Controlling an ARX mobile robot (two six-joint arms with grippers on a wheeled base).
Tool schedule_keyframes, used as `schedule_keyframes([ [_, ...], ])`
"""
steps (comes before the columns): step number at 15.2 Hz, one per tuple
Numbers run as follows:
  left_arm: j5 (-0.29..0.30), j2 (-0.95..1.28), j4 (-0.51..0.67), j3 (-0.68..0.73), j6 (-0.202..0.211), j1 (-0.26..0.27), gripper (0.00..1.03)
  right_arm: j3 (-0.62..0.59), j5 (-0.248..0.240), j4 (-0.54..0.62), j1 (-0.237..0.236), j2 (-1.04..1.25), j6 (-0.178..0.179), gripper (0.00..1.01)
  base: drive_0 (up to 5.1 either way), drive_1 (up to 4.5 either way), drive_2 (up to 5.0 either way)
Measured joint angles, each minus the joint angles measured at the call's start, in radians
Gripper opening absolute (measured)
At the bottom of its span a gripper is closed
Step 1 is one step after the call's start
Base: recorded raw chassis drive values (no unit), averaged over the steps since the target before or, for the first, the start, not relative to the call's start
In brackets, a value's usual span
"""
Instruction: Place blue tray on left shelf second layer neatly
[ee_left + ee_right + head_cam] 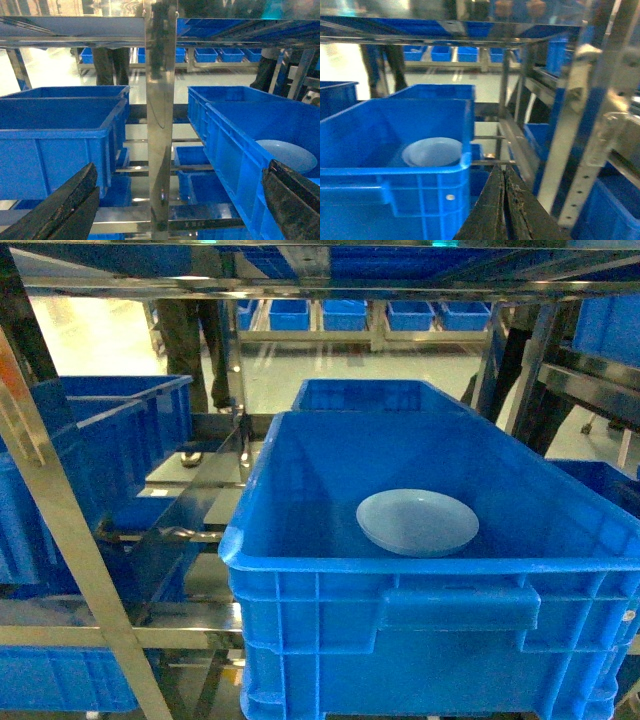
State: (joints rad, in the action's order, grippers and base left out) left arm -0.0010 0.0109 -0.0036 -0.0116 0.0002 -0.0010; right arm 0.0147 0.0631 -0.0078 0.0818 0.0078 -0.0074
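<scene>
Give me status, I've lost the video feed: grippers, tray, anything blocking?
Left gripper open, empty. Right gripper shut, empty. Blue tray lying inside the big blue crate, untouched. Steel shelf post stands between crate and left shelf.

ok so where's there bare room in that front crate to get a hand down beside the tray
In the big blue crate, the floor left of the blue tray is bare out to the left wall, and a strip behind it too. Tighter on the right, where the tray sits nearer that wall. Left of the crate, the steel rails crowd things.
</scene>
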Motion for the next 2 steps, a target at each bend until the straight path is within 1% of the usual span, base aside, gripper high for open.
schedule_keyframes([
  [1, 0.000, 0.000, 0.000, 0.000, 0.000, 0.000, 0.98, 0.000, -0.062, 0.003, -0.082, -0.003, 0.000, 0.02, 0.0, 0.00, 0.0],
  [2, 0.000, 0.000, 0.000, 0.000, 0.000, 0.000, 0.98, 0.000, -0.063, 0.004, -0.082, -0.003, 0.000, 0.04, 0.0, 0.00, 0.0],
])
